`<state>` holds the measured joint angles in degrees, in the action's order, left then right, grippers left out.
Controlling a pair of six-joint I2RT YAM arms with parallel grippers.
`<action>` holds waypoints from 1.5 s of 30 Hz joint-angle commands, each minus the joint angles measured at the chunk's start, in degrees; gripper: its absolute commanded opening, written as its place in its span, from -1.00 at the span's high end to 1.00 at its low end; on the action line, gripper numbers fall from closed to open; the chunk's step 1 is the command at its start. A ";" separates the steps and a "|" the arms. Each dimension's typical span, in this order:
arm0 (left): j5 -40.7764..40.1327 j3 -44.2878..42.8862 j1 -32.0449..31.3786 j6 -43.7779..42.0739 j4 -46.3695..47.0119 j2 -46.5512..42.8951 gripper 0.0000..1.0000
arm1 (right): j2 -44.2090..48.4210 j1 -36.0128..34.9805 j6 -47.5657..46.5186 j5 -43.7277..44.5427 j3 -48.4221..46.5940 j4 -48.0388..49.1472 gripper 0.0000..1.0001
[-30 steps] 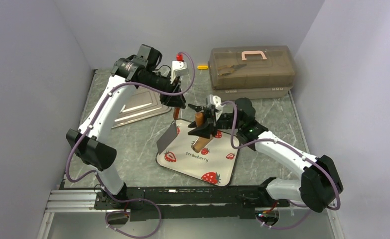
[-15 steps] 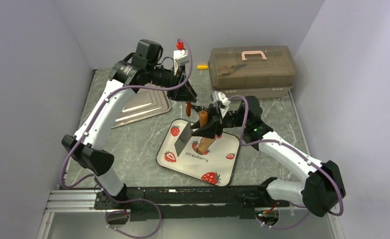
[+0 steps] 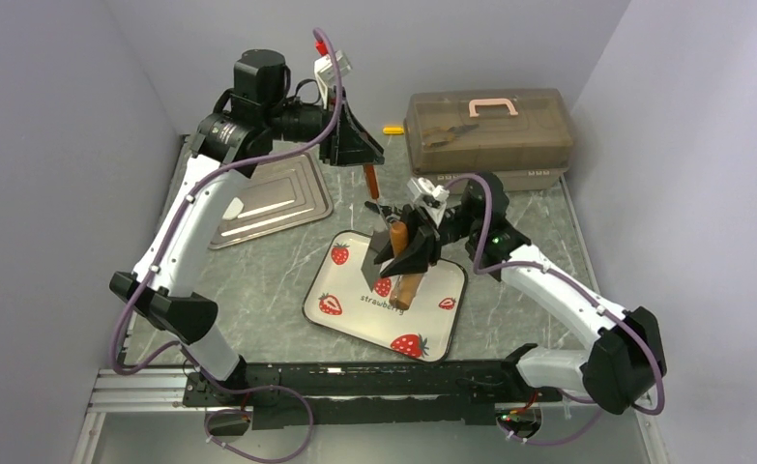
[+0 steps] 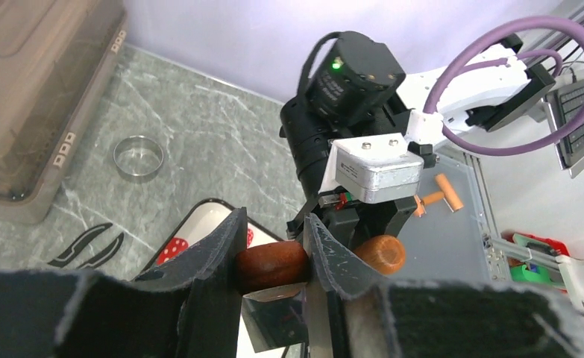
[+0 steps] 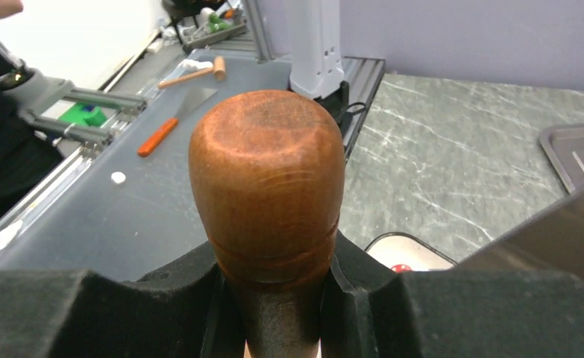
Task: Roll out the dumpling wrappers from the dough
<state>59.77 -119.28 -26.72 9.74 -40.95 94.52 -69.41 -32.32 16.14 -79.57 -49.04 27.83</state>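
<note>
Zero wrappers showed: left end effector (image 3: pixel 365 164) clenched the scraper (image 3: pixel 370 182) by its handle above the strawberry plate (image 3: pixel 430 319), right end effector (image 3: pixel 408 253) grasped the wooden roller (image 3: pixel 402 288) tilted over it, dough hidden or indistinguishable, so rolling looked undone.

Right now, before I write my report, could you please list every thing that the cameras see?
strawberry plate: one, white with red strawberries, table centre.
rolling pin: one, brown wood, tilted over the plate.
scraper: one, grey blade, brown handle, hanging over the plate.
metal tray: one, silver, far left of the table.
storage box: one, translucent brown, pink handle, far right.
yellow piece: one, small, beside the box.
metal ring: one, silver, on the table near the box.
black object: one, beyond the plate; kind unclear.
dough, wrappers: none visible.
left arm, right arm: two, white, purple cables.
left tool: shut on the scraper.
right tool: shut on the rolling pin.
</note>
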 commanded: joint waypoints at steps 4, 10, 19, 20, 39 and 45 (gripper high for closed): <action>4.82 -1.26 0.35 11.64 14.94 -4.06 1.00 | -4.81 0.97 -47.55 -14.81 -26.52 -55.77 1.00; 3.98 -2.34 0.36 16.77 22.84 -4.19 1.00 | -20.56 1.77 -95.75 -15.55 -46.79 -111.17 1.00; 0.87 3.73 0.56 12.06 19.39 -5.26 1.00 | -24.02 2.28 -98.37 -15.66 -50.30 -113.83 1.00; -0.29 4.71 0.74 10.31 17.85 -5.32 1.00 | -24.09 2.47 -98.23 -15.62 -50.86 -113.81 1.00; -15.99 8.50 2.90 -12.82 4.58 -3.36 1.00 | -30.31 15.60 -70.16 -13.93 -65.11 -113.80 1.00; -21.34 13.38 3.88 -22.83 -3.41 -2.74 1.00 | -21.88 14.40 -45.80 5.86 -57.81 -88.62 1.00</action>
<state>43.03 -108.12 -23.62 -4.32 -38.61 91.42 -99.96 -16.40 -54.30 -86.52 -110.93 -84.33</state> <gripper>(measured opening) 0.340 0.339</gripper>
